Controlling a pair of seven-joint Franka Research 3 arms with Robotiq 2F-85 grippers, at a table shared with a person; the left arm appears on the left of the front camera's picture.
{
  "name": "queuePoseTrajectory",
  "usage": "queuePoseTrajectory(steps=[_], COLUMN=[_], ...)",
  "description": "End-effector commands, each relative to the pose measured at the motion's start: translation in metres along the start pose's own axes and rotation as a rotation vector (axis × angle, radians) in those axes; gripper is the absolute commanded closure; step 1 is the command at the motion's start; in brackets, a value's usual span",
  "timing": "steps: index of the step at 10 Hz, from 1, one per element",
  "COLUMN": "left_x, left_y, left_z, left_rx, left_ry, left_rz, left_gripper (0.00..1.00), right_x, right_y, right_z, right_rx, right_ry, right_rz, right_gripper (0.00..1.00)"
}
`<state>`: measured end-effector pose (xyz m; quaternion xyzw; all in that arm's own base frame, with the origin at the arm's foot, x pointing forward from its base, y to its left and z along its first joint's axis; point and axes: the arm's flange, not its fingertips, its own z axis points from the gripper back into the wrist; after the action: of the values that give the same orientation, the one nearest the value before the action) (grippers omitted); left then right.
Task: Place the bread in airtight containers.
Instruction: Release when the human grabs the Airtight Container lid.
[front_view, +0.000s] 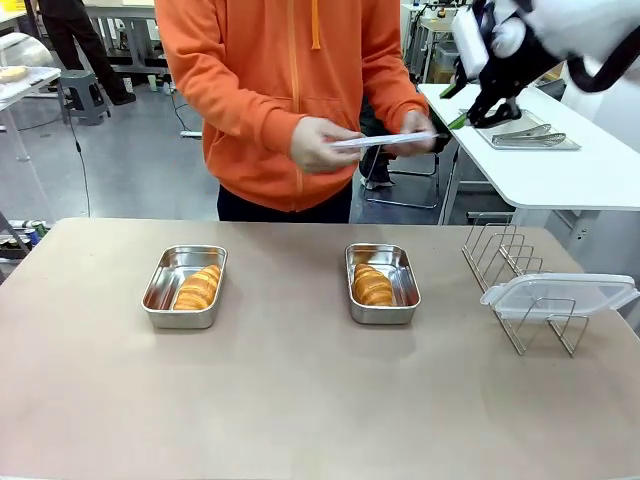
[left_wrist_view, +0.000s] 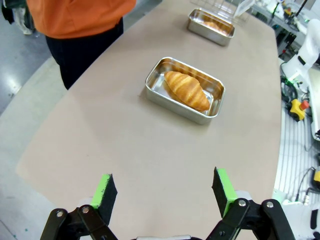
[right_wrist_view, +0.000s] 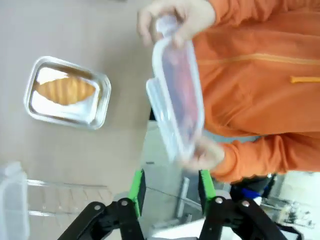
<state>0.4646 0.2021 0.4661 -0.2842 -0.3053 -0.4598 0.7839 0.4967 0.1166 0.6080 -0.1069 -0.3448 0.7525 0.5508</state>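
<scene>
The left gripper (left_wrist_view: 165, 187) hangs spread wide, empty, over the table's left end. One croissant (front_view: 198, 289) lies in the left pan (front_view: 170, 275), the other croissant (front_view: 372, 287) in the right pan (front_view: 403, 272) near the middle. The person's hands (front_view: 320, 143) hold the clear lid (front_view: 385, 140) level. We advise drawing the right gripper (right_wrist_view: 171, 185), jaws apart and holding nothing, straight clear of the lid's end.
</scene>
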Motion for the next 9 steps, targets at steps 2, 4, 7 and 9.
queuePoseTrajectory(steps=[2, 4, 7, 9], left_x=[0.003, 0.003, 0.003, 0.003], left_y=[-0.002, -0.002, -0.002, -0.002], left_z=[0.000, 0.000, 0.000, 0.000], left_rx=[0.005, 0.005, 0.005, 0.005], left_ry=[0.013, 0.013, 0.013, 0.013], left_rz=[0.013, 0.013, 0.013, 0.013], left_gripper=[0.00, 0.00, 0.00, 0.00], right_x=[-0.065, -0.142, -0.208, -0.222], right_y=[0.002, 0.041, 0.113, 0.139], right_z=[0.046, 0.059, 0.075, 0.084], right_rx=[0.080, 0.239, 0.307, 0.302], right_ry=[-0.247, -0.394, -0.458, -0.449], right_rz=[-0.429, -0.664, -0.858, -0.896], right_gripper=[0.00, 0.00, 0.00, 0.00])
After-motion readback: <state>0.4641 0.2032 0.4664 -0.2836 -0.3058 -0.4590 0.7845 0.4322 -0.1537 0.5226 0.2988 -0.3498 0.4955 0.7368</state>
